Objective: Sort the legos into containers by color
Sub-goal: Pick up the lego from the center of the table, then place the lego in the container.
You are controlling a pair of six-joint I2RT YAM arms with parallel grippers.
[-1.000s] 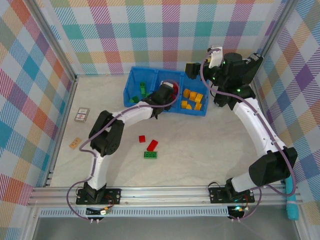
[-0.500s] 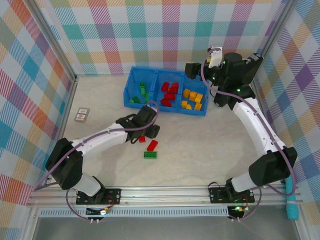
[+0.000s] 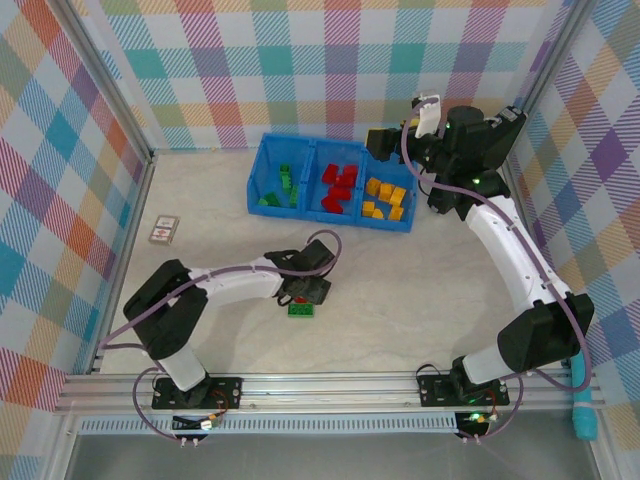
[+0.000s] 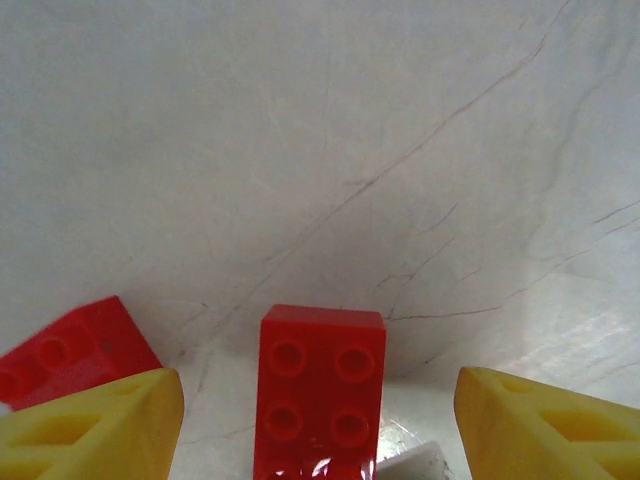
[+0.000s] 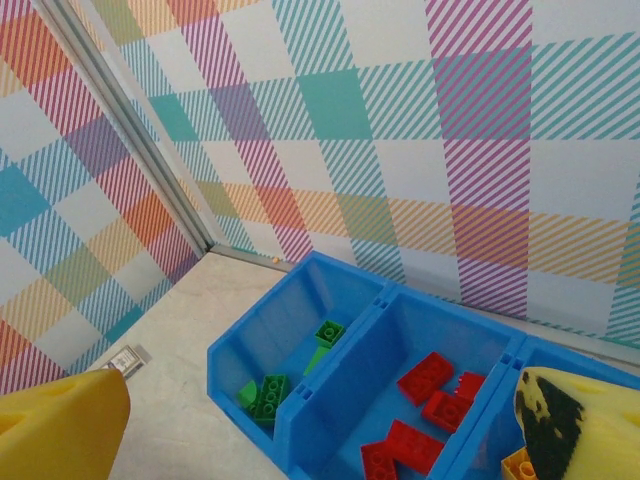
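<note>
Red brick: lies flat on the pale, veined tabletop, studs up, four of them showing, squarely between the two yellow fingers of the left gripper.
Left gripper: jaws partly open and down at table level, one finger on each side of the red brick with bare table showing in both gaps; it has hold of nothing.
Second red brick: on the table just left of the first, turned at an angle, its near corner hidden behind the left finger.
Green brick: loose on the table, just on the near side of the left gripper in the overhead view.
Blue bin: stands at the far side of the table, well apart from the loose bricks, with three compartments in a row.
Sorted bricks: green ones in the left compartment, red ones in the middle, yellow-orange ones in the right.
Right gripper: held high beside the bin's right end, jaws spread wide with nothing between them, its camera looking down over the compartments.
Card: a small printed one lies alone near the table's left edge.
Walls: pastel check pattern on every side.
</note>
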